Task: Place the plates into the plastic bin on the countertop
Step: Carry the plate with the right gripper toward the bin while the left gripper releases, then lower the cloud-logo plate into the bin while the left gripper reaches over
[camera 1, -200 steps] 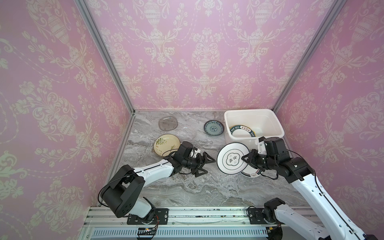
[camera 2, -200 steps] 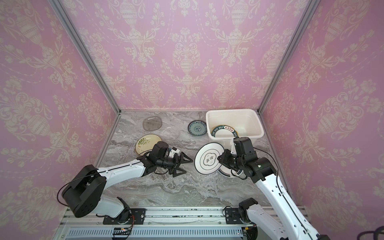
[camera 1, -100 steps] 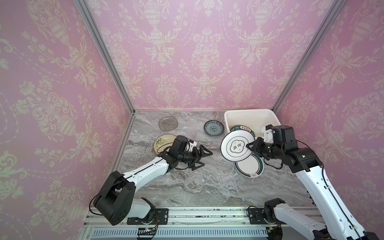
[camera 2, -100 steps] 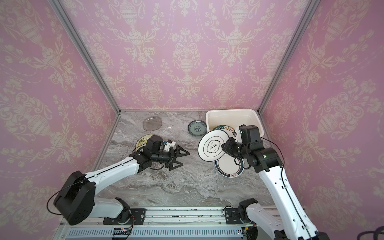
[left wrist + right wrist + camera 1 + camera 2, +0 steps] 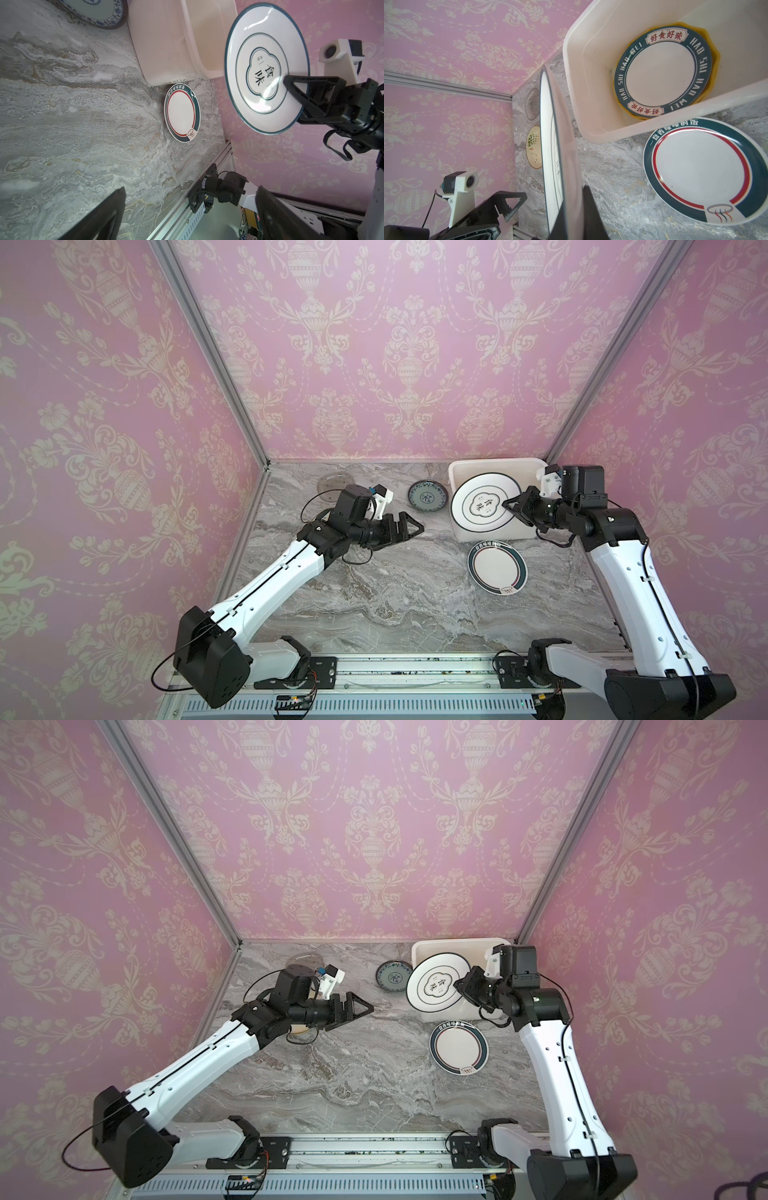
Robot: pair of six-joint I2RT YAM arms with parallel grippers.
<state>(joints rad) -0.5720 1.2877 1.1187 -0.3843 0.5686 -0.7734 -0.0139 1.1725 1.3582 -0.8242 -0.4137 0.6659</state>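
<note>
My right gripper [image 5: 509,506] [image 5: 573,207] is shut on the rim of a white dark-rimmed plate with characters [image 5: 485,501] [image 5: 266,68]. It holds the plate tilted almost on edge above the front left of the white plastic bin [image 5: 494,466] [image 5: 591,62]. Inside the bin a teal-rimmed lettered plate [image 5: 662,72] lies on a yellow plate [image 5: 714,62]. My left gripper [image 5: 409,529] [image 5: 190,194] hangs open and empty over the middle of the countertop [image 5: 374,593], pointing at the held plate.
A teal-and-red-ringed plate [image 5: 497,569] [image 5: 702,170] lies just in front of the bin. A blue-patterned plate [image 5: 427,496] sits left of the bin and a glass plate [image 5: 332,483] at the back left. A cream sprigged plate [image 5: 534,146] lies under my left arm.
My right gripper has raised the white plate and carried it back over the bin, uncovering the ringed plate beneath. My left arm has risen and moved back, staying open.
</note>
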